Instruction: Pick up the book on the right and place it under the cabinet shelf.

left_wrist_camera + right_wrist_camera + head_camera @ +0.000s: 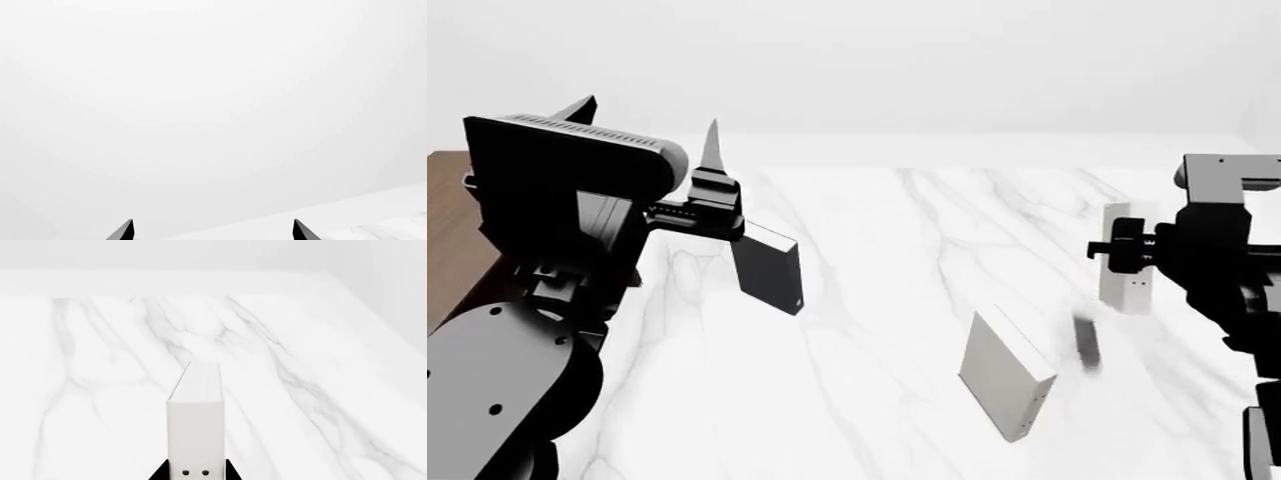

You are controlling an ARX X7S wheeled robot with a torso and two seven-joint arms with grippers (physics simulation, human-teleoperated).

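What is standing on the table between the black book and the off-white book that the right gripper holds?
In the head view, the grey book stands between the black book and the off-white book; otherwise bare marble table.

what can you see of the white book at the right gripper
The book is plain, thin and off-white with unmarked covers and two small dark dots low on its near edge. It stands upright on edge between the right gripper's dark fingertips, which press both covers. In the head view it sits off the marble table, apart from the grey book.
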